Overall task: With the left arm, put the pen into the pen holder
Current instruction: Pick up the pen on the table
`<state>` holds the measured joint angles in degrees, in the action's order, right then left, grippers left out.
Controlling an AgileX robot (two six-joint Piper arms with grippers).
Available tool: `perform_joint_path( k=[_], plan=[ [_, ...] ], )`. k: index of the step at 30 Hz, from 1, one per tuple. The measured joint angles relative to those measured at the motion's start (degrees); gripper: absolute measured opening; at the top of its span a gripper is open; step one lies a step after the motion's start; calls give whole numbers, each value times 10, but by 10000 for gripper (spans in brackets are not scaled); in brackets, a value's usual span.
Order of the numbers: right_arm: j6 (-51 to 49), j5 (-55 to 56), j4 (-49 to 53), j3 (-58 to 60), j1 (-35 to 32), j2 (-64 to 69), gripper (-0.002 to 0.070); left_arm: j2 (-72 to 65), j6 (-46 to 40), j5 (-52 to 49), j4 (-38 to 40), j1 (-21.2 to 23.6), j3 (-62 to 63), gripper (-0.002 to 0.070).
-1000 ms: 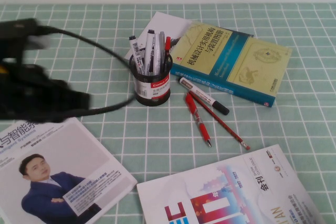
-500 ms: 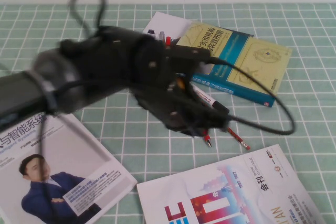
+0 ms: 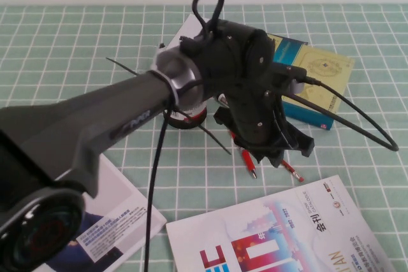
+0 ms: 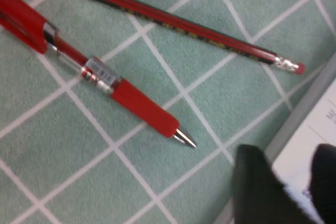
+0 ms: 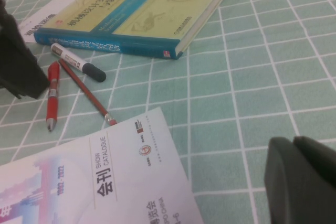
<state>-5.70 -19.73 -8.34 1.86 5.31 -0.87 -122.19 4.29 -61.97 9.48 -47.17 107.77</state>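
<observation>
Left arm: the thick black arm with a silver ring joint (image 3: 175,84) is reaching from the lower left of the high view to its centre, loose black cables looping around it.
Left claw: the black left claw (image 3: 275,146) is hanging just above the pen, right of centre in the high view; two dark fingertips (image 4: 257,187) are showing apart from each other, pinching nothing.
Pen: the short, thick red ballpoint with a silvery tip (image 4: 113,87) is lying flat on the green checked cloth surface (image 3: 357,138), with its tip poking out below the claw.
Pencil: the thin red pencil (image 4: 173,22) is lying just beside the pen, not touching it.
Pen holder: the small black mesh cup (image 3: 191,118) is sitting mostly hidden behind the arm; its contents cannot be made out.
Right claw: the dark right claw (image 5: 302,179) is sitting low near the surface, well apart from the pen; I cannot tell whether it is spread or pressed together.
</observation>
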Motion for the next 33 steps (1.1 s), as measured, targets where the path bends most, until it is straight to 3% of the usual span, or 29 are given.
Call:
perform_joint_path(
  k=[4,8,12,16,33],
  plan=[
    [0,0,0,0,0,0,-20,-19,29,-2,-2,0,15,372],
    [0,0,0,0,0,0,-20,-28,124,-1,-20,0,16,442],
    [0,0,0,0,0,0,-20,-34,234,7,-69,10,16,456],
    [0,0,-1,0,0,0,-20,-40,277,25,-100,21,16,456],
    [0,0,-1,0,-3,0,-20,-98,311,17,-113,30,77,459]
  ],
)
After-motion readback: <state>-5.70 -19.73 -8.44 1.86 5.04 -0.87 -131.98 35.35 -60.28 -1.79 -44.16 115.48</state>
